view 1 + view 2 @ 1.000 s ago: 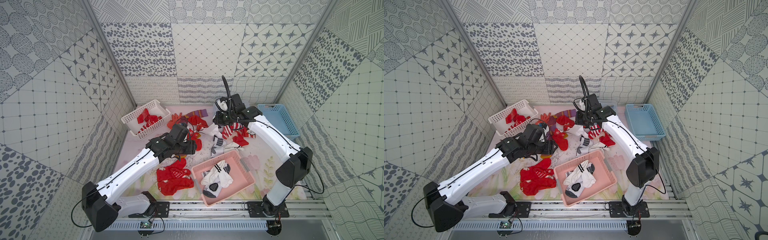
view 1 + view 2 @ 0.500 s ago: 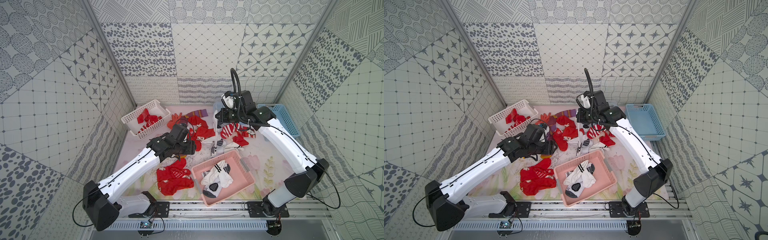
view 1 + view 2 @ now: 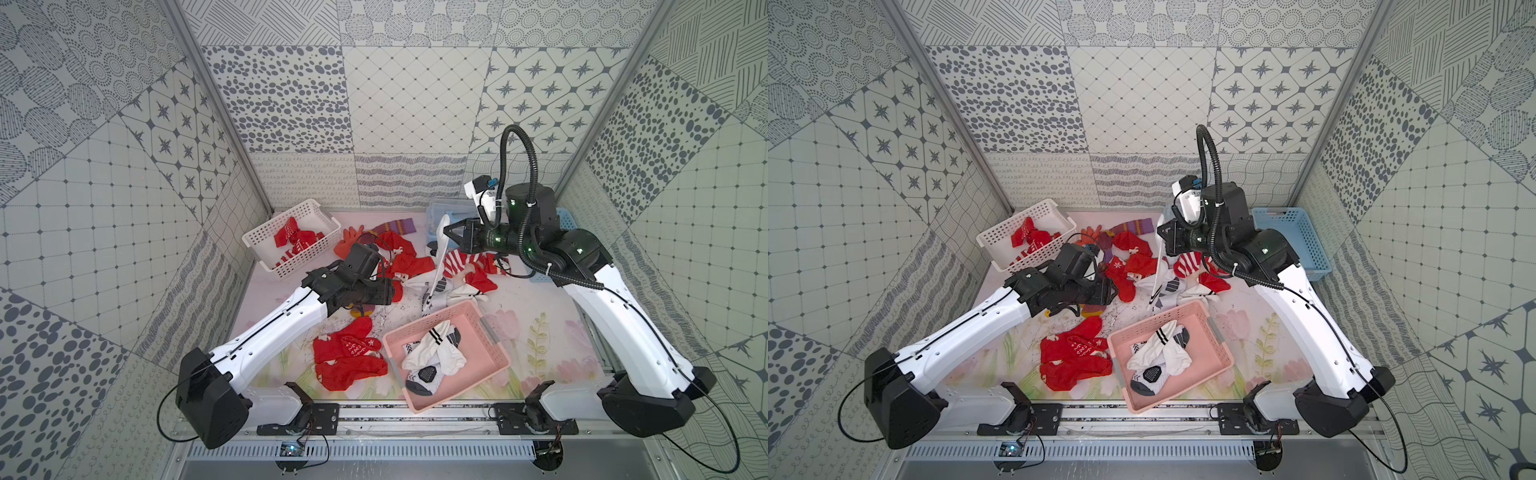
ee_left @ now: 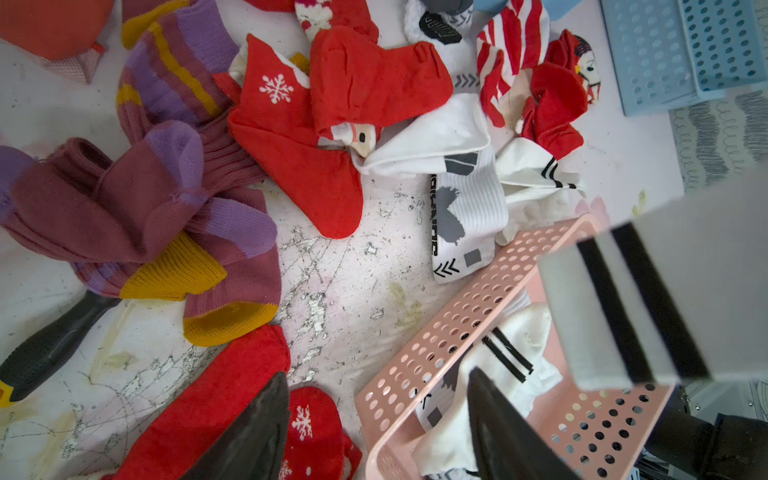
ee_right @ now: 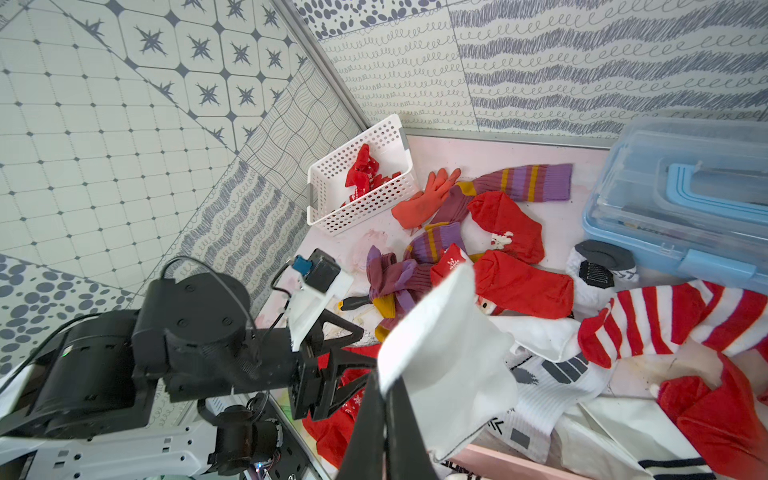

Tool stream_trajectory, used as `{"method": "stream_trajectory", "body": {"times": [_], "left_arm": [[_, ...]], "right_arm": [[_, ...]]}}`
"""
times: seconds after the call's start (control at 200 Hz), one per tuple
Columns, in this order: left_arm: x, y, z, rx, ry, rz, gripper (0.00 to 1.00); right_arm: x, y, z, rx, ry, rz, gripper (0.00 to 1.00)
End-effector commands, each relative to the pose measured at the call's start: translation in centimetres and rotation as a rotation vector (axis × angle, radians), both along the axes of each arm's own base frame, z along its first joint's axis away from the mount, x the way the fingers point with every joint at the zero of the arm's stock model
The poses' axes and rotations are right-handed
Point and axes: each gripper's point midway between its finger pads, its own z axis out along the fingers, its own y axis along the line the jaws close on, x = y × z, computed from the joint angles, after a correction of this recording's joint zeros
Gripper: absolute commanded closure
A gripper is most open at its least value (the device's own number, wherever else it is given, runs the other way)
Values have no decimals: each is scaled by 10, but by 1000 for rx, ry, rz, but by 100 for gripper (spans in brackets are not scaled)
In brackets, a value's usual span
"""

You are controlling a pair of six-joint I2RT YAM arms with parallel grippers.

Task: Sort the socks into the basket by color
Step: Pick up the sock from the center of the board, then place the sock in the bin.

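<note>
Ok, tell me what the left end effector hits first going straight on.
Left end effector: probably bare scuffed table, between red snowflake sock and pink basket; depth unclear.

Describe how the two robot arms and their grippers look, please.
Both arms have glossy white link shells with black joint housings and thin black cables along them. The left gripper and right gripper are black, with tapered triangular fingers. A white wrist camera mount with a blue connector sits on the right arm, under a looping black corrugated hose. Small green lights glow on its joints.
</note>
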Motion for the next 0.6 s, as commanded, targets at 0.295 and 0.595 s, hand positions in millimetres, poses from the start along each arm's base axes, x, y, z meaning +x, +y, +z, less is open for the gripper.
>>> {"method": "stream_trajectory", "body": {"times": [0.295,0.595], "left_arm": [[35,-15,11,-46,-37,-41,33],[47,-24,10,-50,-28,-65,33]], "right_arm": [[-58,-27,-27,-31,68,14,100],[-90,-46,-98,-98,222,-55,100]]}}
